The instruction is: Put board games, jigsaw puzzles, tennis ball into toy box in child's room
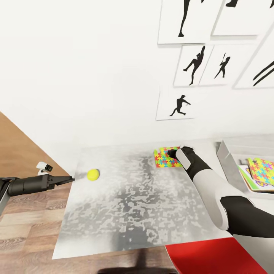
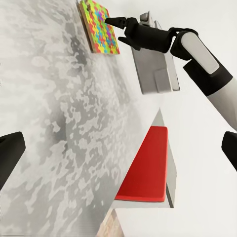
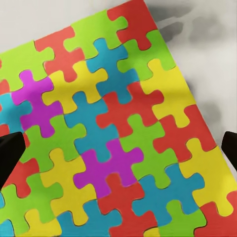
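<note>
Hovering right pincer [image 1: 170, 153], jaws spread, over flat interlocking jigsaw puzzle [image 3: 113, 128], mottled table [image 1: 133, 213], left pincer [image 1: 71, 178] open.

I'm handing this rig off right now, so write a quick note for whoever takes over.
Right claw: open, over the jigsaw puzzle lying flat on the table; not gripped yet.
Left claw: beside the table's edge, short of the tennis ball; open.
Done: toy box already holds another jigsaw puzzle on top of a flat printed box.
Left: this puzzle and the ball into the box; check whether all three board games are in.
</note>
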### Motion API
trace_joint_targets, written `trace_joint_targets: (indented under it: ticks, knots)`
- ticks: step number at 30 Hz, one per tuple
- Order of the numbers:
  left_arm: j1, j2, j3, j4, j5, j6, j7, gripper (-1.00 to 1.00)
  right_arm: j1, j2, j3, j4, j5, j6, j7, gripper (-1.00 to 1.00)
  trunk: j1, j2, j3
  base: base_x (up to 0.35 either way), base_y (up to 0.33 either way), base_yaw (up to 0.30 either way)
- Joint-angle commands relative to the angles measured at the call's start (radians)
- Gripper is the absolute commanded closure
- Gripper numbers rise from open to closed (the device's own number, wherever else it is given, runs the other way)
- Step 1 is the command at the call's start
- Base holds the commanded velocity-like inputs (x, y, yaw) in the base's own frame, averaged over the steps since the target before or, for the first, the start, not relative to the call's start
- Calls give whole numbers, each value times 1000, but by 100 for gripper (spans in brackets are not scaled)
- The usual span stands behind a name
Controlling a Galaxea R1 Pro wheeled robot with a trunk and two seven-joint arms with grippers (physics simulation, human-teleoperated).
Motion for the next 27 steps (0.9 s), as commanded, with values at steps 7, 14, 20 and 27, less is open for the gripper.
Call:
trace_joint_targets:
  ticks: [7,14,20,27]
  knots:
    - [-1,0,0,0,0,11,-4,-100,0,1,5,43,-20,3,-8,-100,1,-1,-2,-43,44,0]
    - [-1,0,0,1,0,11,-4,-100,0,1,6,43,-20,3,-8,-100,1,-1,-2,-3,80,0]
    - [-1,0,0,1,0,11,-4,-100,0,1,7,43,-20,3,-8,-100,1,-1,-2,-85,32,0]
    - [-1,0,0,0,0,11,-4,-100,0,1,44,43,-20,2,-8,-100,1,-1,-2,-144,37,0]
